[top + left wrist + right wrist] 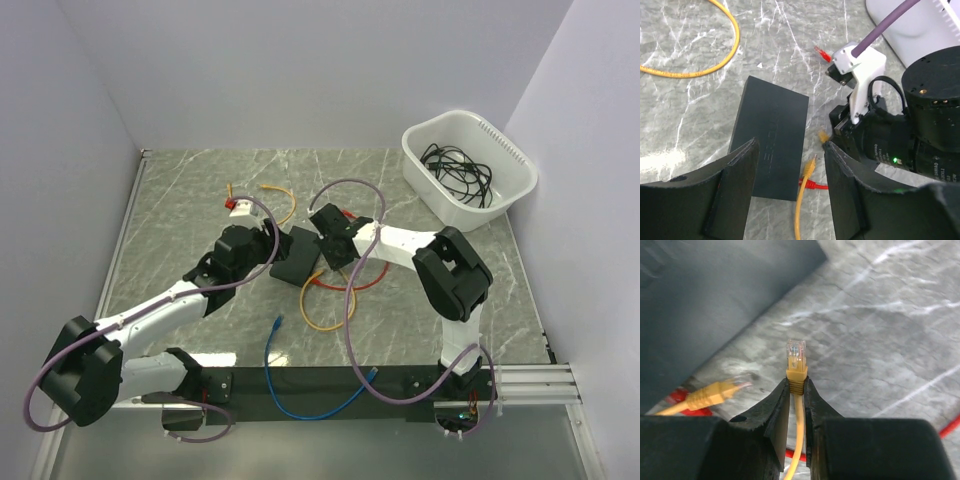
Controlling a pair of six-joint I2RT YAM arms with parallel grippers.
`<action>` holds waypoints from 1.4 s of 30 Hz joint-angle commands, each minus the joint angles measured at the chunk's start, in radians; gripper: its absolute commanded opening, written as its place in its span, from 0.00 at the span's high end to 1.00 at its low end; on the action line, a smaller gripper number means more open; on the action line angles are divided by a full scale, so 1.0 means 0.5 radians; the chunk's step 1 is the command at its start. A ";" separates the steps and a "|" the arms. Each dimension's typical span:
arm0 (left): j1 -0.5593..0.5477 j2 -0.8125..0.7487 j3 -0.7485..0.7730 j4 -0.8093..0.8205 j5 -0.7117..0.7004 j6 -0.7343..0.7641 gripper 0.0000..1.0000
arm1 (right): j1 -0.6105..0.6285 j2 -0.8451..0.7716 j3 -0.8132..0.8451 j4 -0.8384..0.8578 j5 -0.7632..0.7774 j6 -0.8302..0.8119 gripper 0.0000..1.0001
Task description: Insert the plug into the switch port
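Plug (796,350) first: a small clear-plastic connector, squarish, its contacts showing through the shell, stood straight out past the tips of the right gripper (796,383). That gripper was closed on the ribbed yellow boot (796,374) just behind it. The plug itself was free ahead of the fingers, and the thin yellow cable (799,425) trailed back between them.

I judged it light and rigid at the head but limp behind. The boot looked the right place to hold, since pinching the clear shell could press its latch or crack it. Holding further back would let the head wobble.

The switch (771,135) lay flat on the counter (690,115) ahead and to the left of the right gripper, near the plug but apart from it. It was a thin matte-black slab, plain on top, and smooth enough, I guessed, to slide on the polished grey-veined stone under a push. The left gripper (790,152) stood open above it, well clear of the slab, with neither finger touching it. No port showed in any view.

A second yellow plug (722,389) and a red cable (677,399) lay loose just left of the right gripper.
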 commanded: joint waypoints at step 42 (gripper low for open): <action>0.262 0.565 -0.016 0.429 0.334 -0.053 0.45 | 0.449 -0.427 -0.400 0.251 -0.353 0.207 1.00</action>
